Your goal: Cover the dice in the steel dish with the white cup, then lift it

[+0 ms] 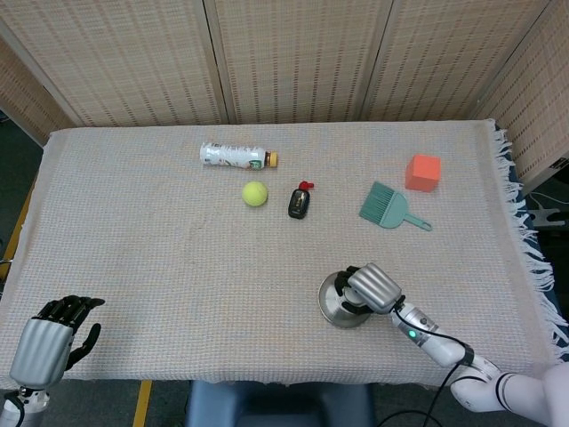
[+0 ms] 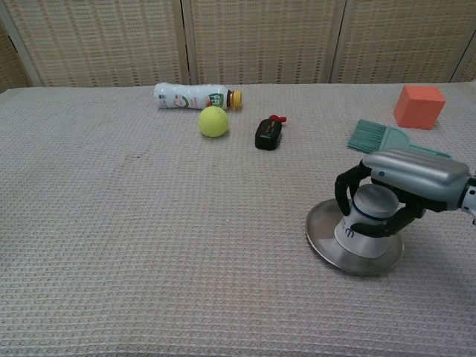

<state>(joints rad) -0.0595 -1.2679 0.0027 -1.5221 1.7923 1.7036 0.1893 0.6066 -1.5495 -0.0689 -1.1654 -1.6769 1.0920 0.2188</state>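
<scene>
Chest view shows me the white cup standing mouth-down and upright in the steel dish, its long axis vertical; the dice are hidden. My right hand wraps it from the right, fingers curled around its sides. My left hand hangs off the near table corner, fingers loosely spread, holding nothing. Farther back lie one bottle, one tennis ball, one black gadget, one brush, one orange block.
</scene>
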